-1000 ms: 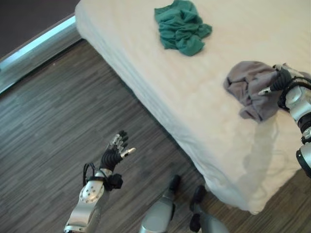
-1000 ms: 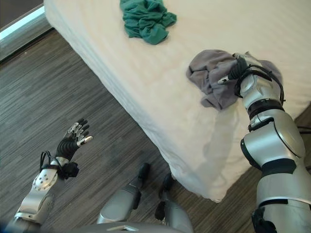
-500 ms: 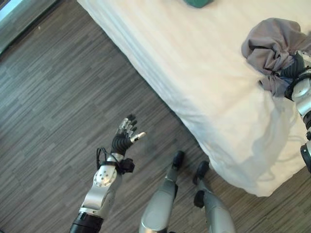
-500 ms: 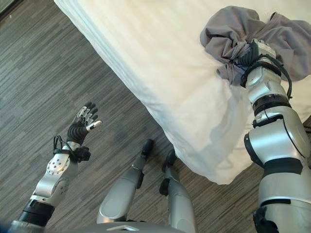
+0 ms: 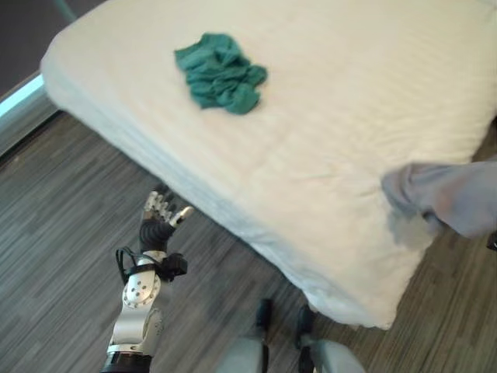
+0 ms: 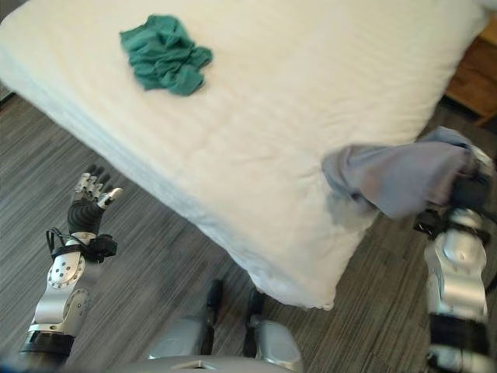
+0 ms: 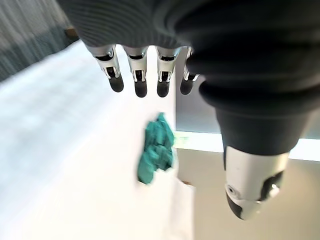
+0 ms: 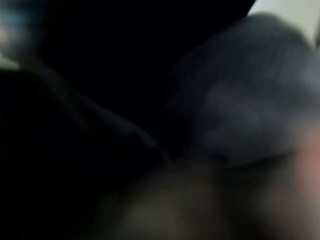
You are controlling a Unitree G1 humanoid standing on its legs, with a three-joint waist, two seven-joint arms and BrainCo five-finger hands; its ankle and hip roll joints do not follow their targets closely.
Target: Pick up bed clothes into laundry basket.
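Where draped, grey cloth (image 6: 404, 177) over right hand (image 6: 468, 189)

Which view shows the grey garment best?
The right eye view: the grey garment hangs whole from the right hand past the bed corner. The left eye view cuts it at the edge; the right wrist view shows a blur.

A wide bed (image 5: 334, 116) with a cream-white cover takes up most of the scene, its near corner hanging over the floor (image 5: 62, 233) — dark wood-look planks with grey streaks. Along the far left edge of the floor runs a pale strip (image 5: 23, 97) at the foot of a dark wall. Past the bed's far right corner stands a piece of brown wooden furniture (image 6: 474, 74) — only its edge is visible.
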